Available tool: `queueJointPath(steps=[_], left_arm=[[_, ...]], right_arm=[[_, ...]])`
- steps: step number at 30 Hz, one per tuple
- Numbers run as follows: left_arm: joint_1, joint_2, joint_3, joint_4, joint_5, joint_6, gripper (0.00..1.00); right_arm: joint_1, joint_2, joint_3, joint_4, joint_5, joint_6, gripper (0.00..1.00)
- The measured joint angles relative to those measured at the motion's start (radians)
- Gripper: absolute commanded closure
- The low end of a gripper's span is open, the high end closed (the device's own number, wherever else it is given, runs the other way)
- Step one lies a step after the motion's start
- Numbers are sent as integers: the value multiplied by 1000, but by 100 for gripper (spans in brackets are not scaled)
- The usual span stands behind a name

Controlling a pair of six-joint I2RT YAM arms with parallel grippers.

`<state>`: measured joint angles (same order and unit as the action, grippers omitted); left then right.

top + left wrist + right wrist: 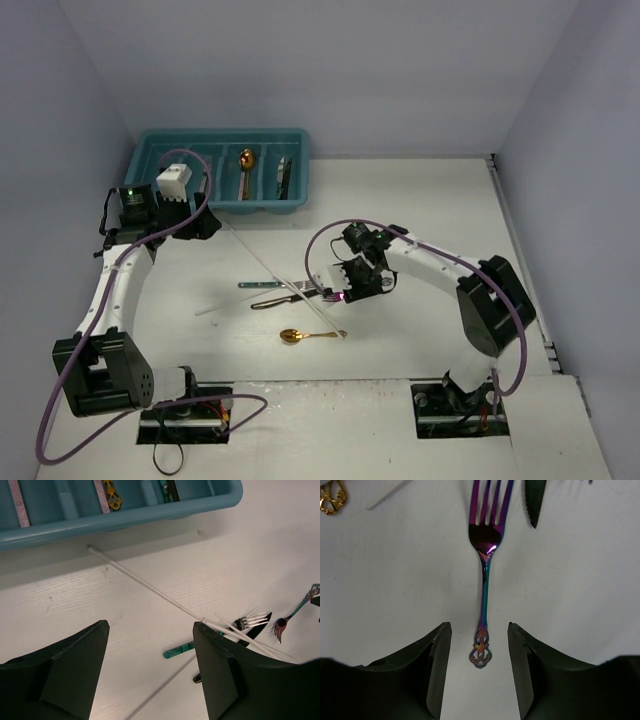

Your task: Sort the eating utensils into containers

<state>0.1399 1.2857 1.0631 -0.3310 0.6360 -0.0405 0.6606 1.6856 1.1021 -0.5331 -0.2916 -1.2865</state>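
Observation:
The teal cutlery tray (150,160) stands at the far left and holds a gold spoon (246,163) and a knife (284,176). Mid-table lie white chopsticks (262,262), a teal-handled silver fork (305,288), a black-handled piece (272,303) and a gold spoon (297,336). My right gripper (479,630) is open, its fingers either side of the handle end of a rainbow fork (484,580) lying flat, not touching it. My left gripper (150,630) is open and empty above the table just in front of the tray (150,514), a chopstick (150,585) beyond it.
In the left wrist view the tray holds handles of a few pieces (106,495), and the teal-handled silver fork (250,621) lies near my right finger. In the right wrist view a black knife tip (534,502) lies beside the fork tines. Walls close in on three sides.

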Motion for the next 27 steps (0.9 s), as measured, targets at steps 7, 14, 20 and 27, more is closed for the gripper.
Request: queueJointPath(steps=[7,14,20,27], left_arm=[[0,-34,-12,5,0,-16,34],[0,-61,-29,5,-4,-29,34],[0,-62,-29,0,-5,-35,34],[0,-62,-29,-5,-11,-38,34]], right_arm=[[-1,113,76,-71,-55,-87,57],[-9,219,155,-115,-98,-119,65],[-27,272,224,-157,-136,-120,73],[-46,295,252,-164,-166,-117,89]])
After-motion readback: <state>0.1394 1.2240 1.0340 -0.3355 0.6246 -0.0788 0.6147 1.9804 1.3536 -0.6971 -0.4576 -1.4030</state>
